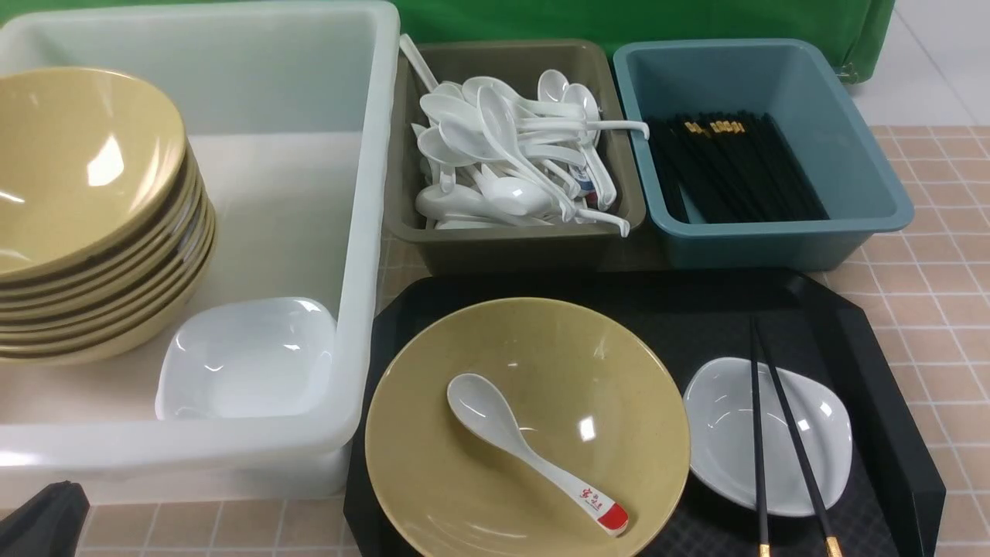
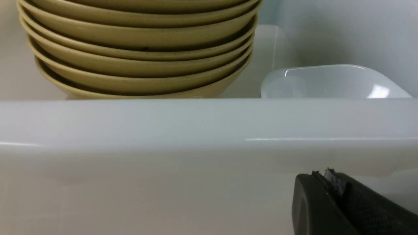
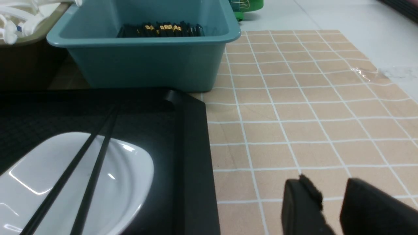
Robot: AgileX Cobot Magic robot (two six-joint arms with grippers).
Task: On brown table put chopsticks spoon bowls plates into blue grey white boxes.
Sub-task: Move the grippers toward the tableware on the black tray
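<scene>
Left claw (image 1: 46, 518) shows in the front view only as a dark body, left of the black tray (image 1: 889, 371) and in front of the white tub (image 1: 363, 232). On the tray lie one bowl (image 1: 603, 371) with the spoon (image 1: 526, 456) inside it and, to the right, one plate (image 1: 719, 418) with the chopsticks (image 1: 783, 410) laid across it. Behind the tray stand the grey box (image 1: 510, 251), which holds spoons, and the blue box (image 1: 773, 240), which holds chopsticks. The tub, left of the tray, holds stacked bowls (image 1: 93, 193) and a white dish.

Left wrist view: the left claw (image 2: 329, 178) is clenched and empty, close to the tub's outer wall.

Right wrist view: the right claw (image 3: 329, 192) is released, with a clear gap between its jaws and nothing in it. It hangs over the tiled table (image 3: 294, 114), just right of the tray.

Assessment: all four items on the tray are unsorted, so the first pick appears to be still to come. The chopsticks lie nearest the right claw. Taking them calls for crossing the tray edge, pinching both sticks together where they bridge the plate, then carrying them to the blue box.
</scene>
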